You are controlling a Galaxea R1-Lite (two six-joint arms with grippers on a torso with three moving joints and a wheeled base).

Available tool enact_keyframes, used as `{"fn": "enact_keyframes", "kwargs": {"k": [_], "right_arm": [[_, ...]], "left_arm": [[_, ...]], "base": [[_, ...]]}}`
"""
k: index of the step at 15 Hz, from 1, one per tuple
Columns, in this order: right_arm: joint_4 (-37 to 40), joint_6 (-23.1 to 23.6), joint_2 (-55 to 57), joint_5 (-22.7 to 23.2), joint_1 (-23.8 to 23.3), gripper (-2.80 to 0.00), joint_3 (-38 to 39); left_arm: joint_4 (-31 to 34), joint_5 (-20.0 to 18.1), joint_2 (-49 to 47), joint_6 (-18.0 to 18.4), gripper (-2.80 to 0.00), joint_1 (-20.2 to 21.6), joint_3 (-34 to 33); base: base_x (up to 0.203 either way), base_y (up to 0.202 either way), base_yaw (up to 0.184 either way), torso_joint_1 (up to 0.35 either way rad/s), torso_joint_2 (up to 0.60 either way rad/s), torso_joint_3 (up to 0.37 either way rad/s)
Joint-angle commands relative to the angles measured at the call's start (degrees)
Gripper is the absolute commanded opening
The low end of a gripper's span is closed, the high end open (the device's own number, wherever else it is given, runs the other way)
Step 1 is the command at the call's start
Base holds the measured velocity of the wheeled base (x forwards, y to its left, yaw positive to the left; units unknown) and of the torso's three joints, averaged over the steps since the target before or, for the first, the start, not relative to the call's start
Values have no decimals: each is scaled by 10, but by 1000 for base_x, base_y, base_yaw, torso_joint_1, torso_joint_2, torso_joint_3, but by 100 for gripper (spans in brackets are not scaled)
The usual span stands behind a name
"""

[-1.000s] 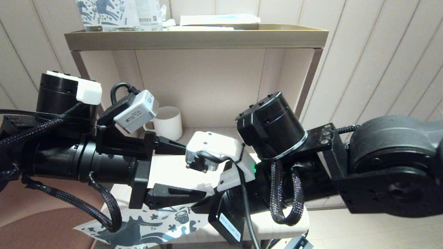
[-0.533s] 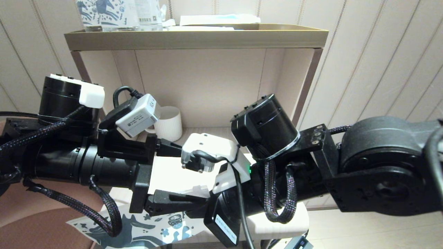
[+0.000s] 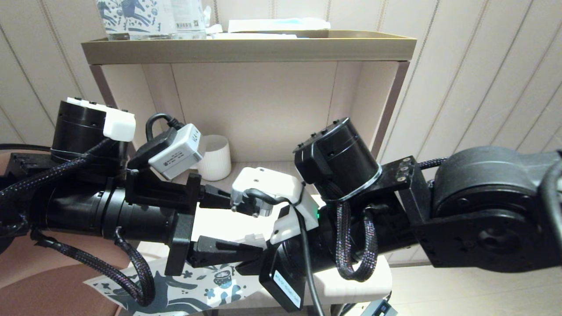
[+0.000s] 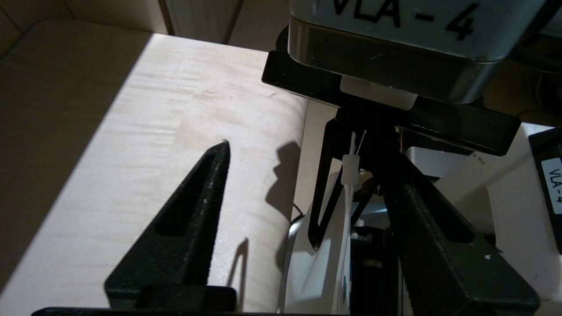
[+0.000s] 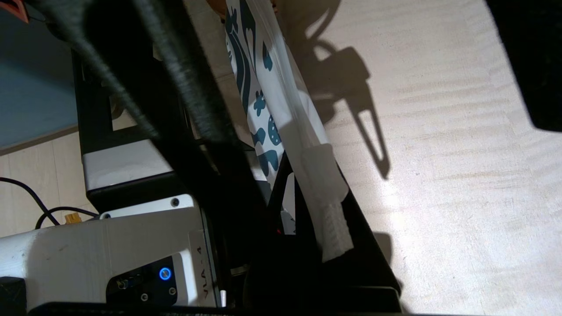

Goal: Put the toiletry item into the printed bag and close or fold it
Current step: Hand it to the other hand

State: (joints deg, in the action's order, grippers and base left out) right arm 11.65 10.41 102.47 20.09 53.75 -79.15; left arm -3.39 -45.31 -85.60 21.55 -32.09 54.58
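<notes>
- The flat white plastic zip pouch printed with dark blue horse, cup and flower shapes (image 3: 193, 289) hangs from the right gripper at the near edge of the pale wooden shelf board (image 3: 219, 219).
- The left gripper (image 3: 226, 226) reaches in from the left above the board with its black fingers (image 4: 193, 210) spread wide, gripping nothing.
- The right gripper (image 5: 325, 219) comes in from the right, low over the near edge; its jaws are clenched on the pouch's zip edge by the white slider tab (image 5: 333, 232).
- The slim off-white toiletry packet is not visible in any view.
- A ribbed white mug (image 3: 214, 157) stands far back on the board, left of centre, well apart from the pouch.
</notes>
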Motion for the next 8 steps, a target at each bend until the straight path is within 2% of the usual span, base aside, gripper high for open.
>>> {"fn": "enact_keyframes", "kwargs": {"k": [1, 4, 6, 8], "right_arm": [[0, 2, 1, 0, 1, -280, 0], [0, 3, 4, -1, 2, -280, -6], [1, 3, 3, -1, 2, -280, -6], [0, 3, 3, -1, 2, -280, -6]], "left_arm": [[0, -5, -1, 0, -280, 0, 2], [0, -2, -2, 3, -280, -5, -2], [0, -4, -5, 18, -280, -5, -12], [-1, -28, -19, 19, -280, -4, -8]], "base": [[0, 0, 0, 0, 0, 0], [0, 0, 0, 0, 0, 0], [0, 0, 0, 0, 0, 0], [0, 0, 0, 0, 0, 0]]}}
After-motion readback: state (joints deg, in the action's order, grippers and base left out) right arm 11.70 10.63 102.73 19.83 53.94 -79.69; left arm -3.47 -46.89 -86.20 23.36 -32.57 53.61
